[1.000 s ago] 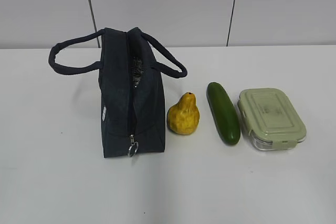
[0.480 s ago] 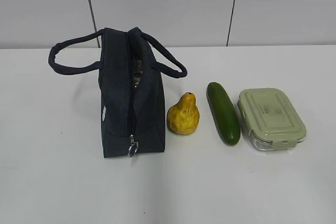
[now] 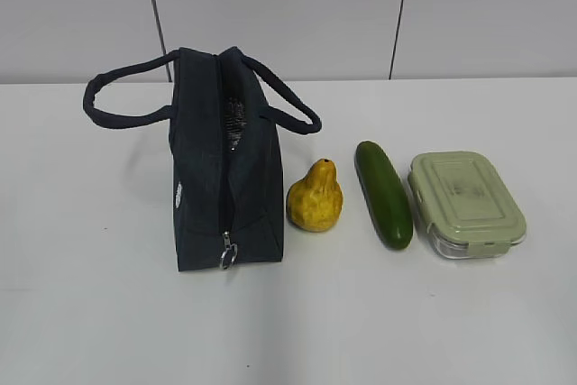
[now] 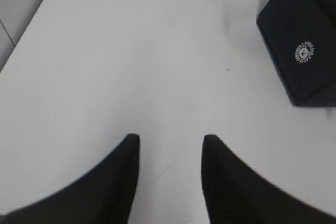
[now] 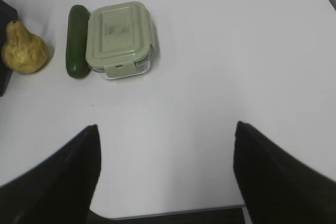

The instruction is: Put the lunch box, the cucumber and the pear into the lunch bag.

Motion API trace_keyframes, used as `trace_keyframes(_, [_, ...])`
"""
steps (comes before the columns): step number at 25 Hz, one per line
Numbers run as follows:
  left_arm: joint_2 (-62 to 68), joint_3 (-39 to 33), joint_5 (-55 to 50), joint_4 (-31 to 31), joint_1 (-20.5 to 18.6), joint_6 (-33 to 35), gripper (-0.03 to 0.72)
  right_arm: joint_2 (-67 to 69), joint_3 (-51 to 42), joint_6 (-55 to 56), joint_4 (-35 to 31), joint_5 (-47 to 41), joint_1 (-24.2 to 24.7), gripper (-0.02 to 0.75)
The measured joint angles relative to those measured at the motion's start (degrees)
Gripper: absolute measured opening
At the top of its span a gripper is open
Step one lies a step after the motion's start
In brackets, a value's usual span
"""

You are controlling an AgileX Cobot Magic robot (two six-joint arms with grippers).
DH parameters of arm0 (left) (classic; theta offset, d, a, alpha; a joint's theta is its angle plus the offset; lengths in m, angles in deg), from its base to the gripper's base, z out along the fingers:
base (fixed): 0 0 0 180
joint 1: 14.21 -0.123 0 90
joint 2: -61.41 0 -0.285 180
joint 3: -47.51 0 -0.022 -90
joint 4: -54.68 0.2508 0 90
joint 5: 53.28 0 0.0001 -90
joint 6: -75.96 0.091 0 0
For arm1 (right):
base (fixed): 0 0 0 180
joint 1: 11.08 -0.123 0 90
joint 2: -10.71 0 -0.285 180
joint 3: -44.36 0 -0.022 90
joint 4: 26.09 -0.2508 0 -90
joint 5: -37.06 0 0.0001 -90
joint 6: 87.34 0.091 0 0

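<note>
The navy lunch bag (image 3: pixel 221 178) stands on the white table, its top zipper partly open and showing foil lining; its corner with the white logo shows in the left wrist view (image 4: pixel 302 56). To its right lie the yellow pear (image 3: pixel 315 197), the dark green cucumber (image 3: pixel 383 193) and the lunch box (image 3: pixel 465 202) with its sage-green lid. The right wrist view shows the pear (image 5: pixel 23 51), cucumber (image 5: pixel 77 40) and lunch box (image 5: pixel 119 38) far ahead. My left gripper (image 4: pixel 171 139) is open and empty over bare table. My right gripper (image 5: pixel 166 128) is wide open and empty near the table's front edge.
The white table (image 3: pixel 108 313) runs back to a grey panelled wall (image 3: pixel 288 6). The bag's two loop handles (image 3: pixel 113 101) hang out to either side. The table's front edge shows in the right wrist view (image 5: pixel 173 212).
</note>
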Motion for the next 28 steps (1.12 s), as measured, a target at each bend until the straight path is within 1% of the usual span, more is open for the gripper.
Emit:
trace_keyframes(4, [10.00,5.55,0.12,-3.33,0.07,0.00,0.323,0.00,0.00,0.00,0.00,0.00,0.00,0.582])
trace_keyframes(9, [25.11,14.62,-0.96,-11.91,0.37,0.00,0.328,0.00,0.00,0.00,0.00,0.00,0.00,0.582])
trace_keyframes(12, [33.71,19.64,-1.14,-15.12,2.52,0.11,0.330,0.00,0.00,0.00,0.00,0.00,0.00,0.582])
trace_keyframes(20, [54.10,31.72,-0.04,-17.33,8.71,0.23,0.395,0.00,0.00,0.00,0.00,0.00,0.00,0.582])
trace_keyframes(24, [63.73,36.91,2.14,-20.55,10.56,0.23,0.402,0.00,0.00,0.00,0.00,0.00,0.00,0.582])
trace_keyframes(28, [72.72,41.63,4.66,-25.14,10.82,0.23,0.403,0.00,0.00,0.00,0.00,0.00,0.00,0.582])
